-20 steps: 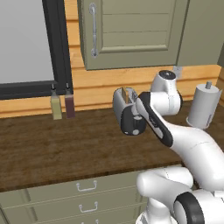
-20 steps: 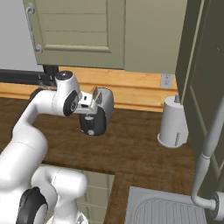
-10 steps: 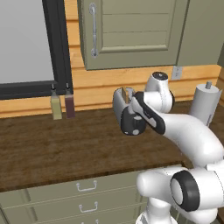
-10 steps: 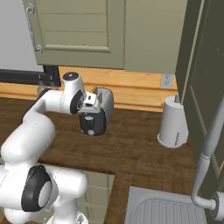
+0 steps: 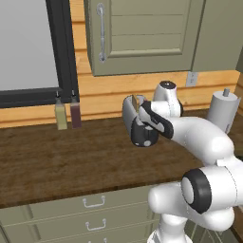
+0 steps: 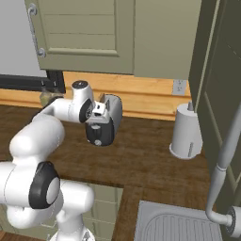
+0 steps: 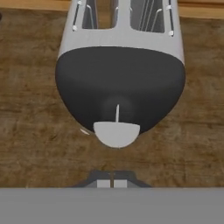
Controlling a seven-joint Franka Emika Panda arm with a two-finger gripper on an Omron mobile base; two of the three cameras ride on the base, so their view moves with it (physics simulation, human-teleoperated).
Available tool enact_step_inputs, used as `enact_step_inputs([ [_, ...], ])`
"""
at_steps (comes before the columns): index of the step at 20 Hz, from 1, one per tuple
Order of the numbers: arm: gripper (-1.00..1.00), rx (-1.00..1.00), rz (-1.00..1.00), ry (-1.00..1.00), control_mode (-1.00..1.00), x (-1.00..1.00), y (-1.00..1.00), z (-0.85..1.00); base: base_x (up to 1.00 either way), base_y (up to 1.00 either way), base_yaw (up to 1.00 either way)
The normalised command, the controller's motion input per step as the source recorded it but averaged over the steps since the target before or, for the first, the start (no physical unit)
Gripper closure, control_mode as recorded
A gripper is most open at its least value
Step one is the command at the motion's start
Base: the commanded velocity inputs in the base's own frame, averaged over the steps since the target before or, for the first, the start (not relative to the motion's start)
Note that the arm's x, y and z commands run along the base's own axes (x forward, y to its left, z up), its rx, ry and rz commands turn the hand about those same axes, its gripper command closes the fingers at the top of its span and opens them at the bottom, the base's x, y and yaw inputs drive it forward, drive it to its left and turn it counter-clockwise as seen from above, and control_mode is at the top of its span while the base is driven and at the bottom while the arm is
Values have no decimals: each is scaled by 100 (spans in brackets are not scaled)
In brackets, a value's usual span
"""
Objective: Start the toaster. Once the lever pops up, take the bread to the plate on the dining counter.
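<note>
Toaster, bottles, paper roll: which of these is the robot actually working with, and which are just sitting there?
In the job:
toaster
lever
bread in a slot
gripper

Just sitting there:
two bottles
paper roll
sink
wall outlet

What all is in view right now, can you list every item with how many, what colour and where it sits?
toaster: one, silver-grey with a black end face, on the wooden worktop near the back wall.
lever: one, pale, high on the black end face.
bread: one tan slice, in a toaster slot, top edge showing.
bottles: two, one olive and one dark brown, at the wall left of the toaster.
paper-towel roll: one, white, upright, right of the toaster.
worktop: one, dark brown wood, pale green drawers below.
wall cabinet: one, olive green, above the toaster.
sink and tap: one, grey, at the right base view's lower right.
gripper: one, fingers together, just short of the lever.
</note>
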Motion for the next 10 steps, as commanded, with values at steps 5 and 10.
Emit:
enact_step_inputs([
  [5, 100, 0, 0, 0, -100, 14, 0, -30, 0, 0, 0],
  [10, 100, 0, 0, 0, -100, 16, 0, -12, 0, 0, 0],
])
